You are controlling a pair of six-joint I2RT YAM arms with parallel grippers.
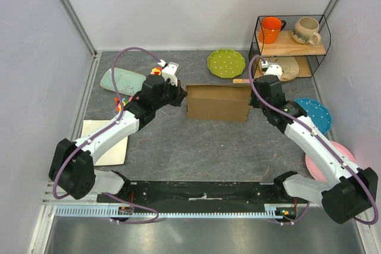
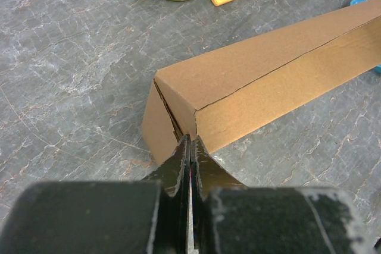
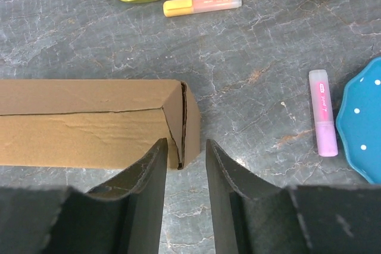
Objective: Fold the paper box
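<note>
The paper box (image 1: 217,102) lies in the middle of the table, a long brown cardboard block. My left gripper (image 1: 180,94) is at its left end. In the left wrist view that gripper (image 2: 190,141) is shut, its tips touching the near corner of the box (image 2: 256,87) with nothing between them. My right gripper (image 1: 253,97) is at the box's right end. In the right wrist view it (image 3: 186,143) stands open, and the end flap of the box (image 3: 89,117) sits just beyond the gap between its fingers.
A green plate (image 1: 226,62) lies behind the box, with a yellow-pink highlighter (image 3: 202,4) beside it. A wire shelf (image 1: 290,43) with two mugs stands back right. A blue plate (image 1: 314,114), a pink marker (image 3: 322,113) and a pink plate (image 1: 329,162) lie right. A white board (image 1: 107,141) and a teal tray (image 1: 122,80) lie left.
</note>
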